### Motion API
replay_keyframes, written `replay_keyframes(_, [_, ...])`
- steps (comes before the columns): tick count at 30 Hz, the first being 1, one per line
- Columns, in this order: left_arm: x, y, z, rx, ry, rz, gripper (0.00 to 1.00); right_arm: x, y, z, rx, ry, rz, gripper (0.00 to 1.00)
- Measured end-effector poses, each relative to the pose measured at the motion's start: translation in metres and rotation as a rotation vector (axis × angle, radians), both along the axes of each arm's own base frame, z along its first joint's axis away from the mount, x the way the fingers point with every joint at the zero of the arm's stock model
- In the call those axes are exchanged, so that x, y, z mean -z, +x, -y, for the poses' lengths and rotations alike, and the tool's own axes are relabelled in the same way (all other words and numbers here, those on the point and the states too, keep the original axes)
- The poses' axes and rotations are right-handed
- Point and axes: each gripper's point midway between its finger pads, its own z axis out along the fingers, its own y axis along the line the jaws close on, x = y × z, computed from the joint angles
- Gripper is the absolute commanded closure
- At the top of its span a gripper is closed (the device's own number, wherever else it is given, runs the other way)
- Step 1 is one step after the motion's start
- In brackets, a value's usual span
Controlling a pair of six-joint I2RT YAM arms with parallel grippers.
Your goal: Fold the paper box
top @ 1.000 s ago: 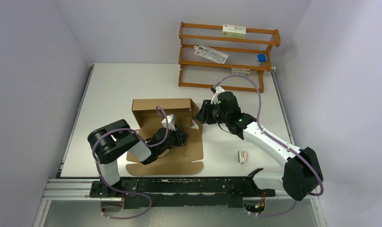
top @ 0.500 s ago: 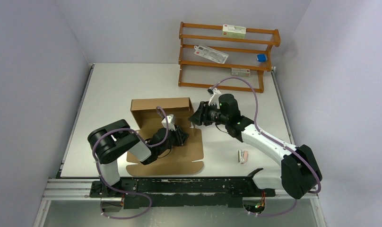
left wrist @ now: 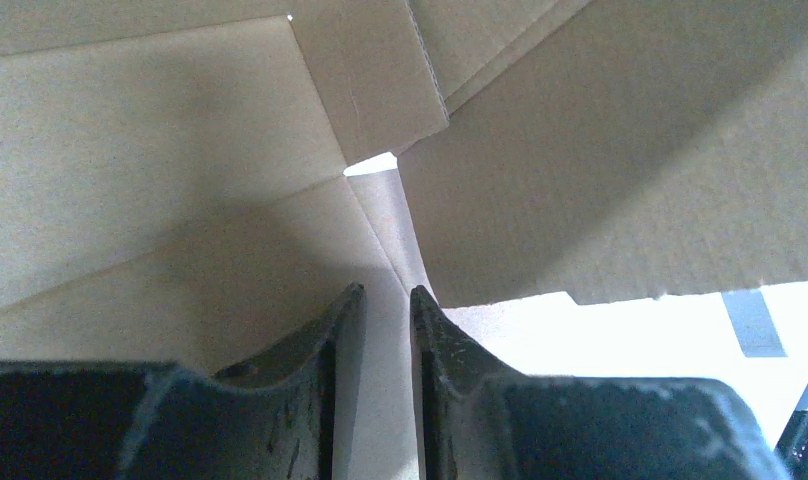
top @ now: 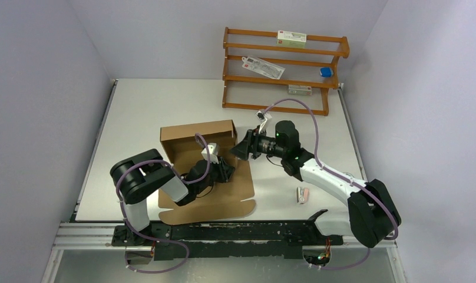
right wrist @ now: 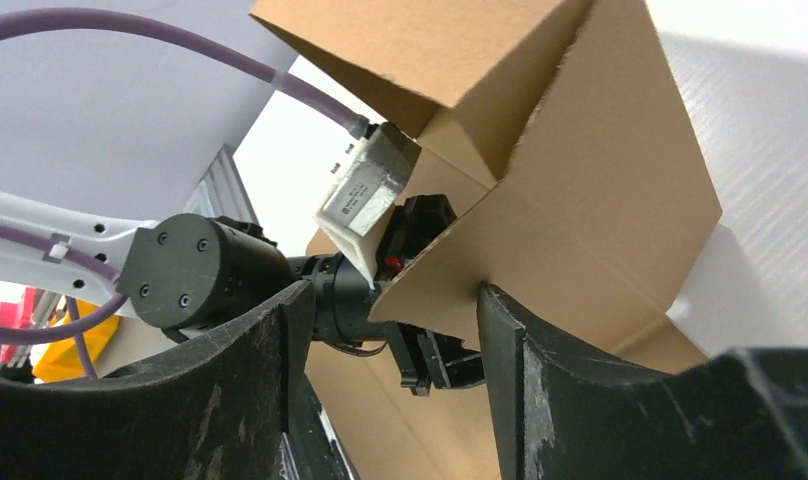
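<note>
Table [top: 153, 106]: white, matt, rectangular, with a metal rail [top: 76, 234] along the 6 o'clock edge, where both arm bases sit. Walls [top: 47, 88]: plain pale lavender, closing the 9, 12 and 3 o'clock sides. Wooden rack [top: 225, 65]: orange-brown, tiered, at 1 o'clock against the back wall; a white-green carton [top: 291, 39] on the top tier, a flat clear packet [top: 263, 66] one tier down, a small blue item [top: 325, 72] at its 3 o'clock end, a small pale box [top: 300, 89] lower. Small pink-and-white item [top: 303, 195]: loose on the table at 4 o'clock, beside the right forearm. Paper box [top: 194, 134]: brown corrugated cardboard, near the table's centre and slightly toward 9 o'clock; back wall raised at its 12 o'clock side, a flat panel spread toward 6 o'clock. Left gripper [left wrist: 380, 295]: low inside the box, entering from 7 o'clock; fingers nearly together with a thin gap and cardboard seen through it; cannot tell whether it pinches anything. Right gripper [right wrist: 390, 300]: at the box's 3 o'clock corner, fingers spread wide, an upturned corner flap standing between them. Purple cables [top: 294, 103]: looped above both arms
</note>
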Motion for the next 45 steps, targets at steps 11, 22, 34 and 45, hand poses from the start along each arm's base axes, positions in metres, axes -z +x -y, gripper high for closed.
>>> replay_keyframes(11, [-0.001, -0.003, -0.003, 0.007, 0.001, 0.013, 0.65, 0.0, 0.002, -0.007, -0.042, 0.038, 0.069, 0.45])
replay_keyframes(22, [-0.004, -0.011, -0.013, 0.026, -0.003, 0.052, 0.53, 0.037, 0.001, -0.007, -0.036, 0.012, 0.027, 0.5])
replay_keyframes(34, [-0.036, -0.025, -0.032, 0.031, -0.022, 0.091, 0.4, 0.037, 0.003, -0.007, -0.028, 0.01, 0.043, 0.52])
replay_keyframes(45, [-0.099, -0.021, -0.072, -0.099, -0.007, 0.148, 0.34, 0.044, 0.005, -0.013, 0.039, -0.053, 0.091, 0.72])
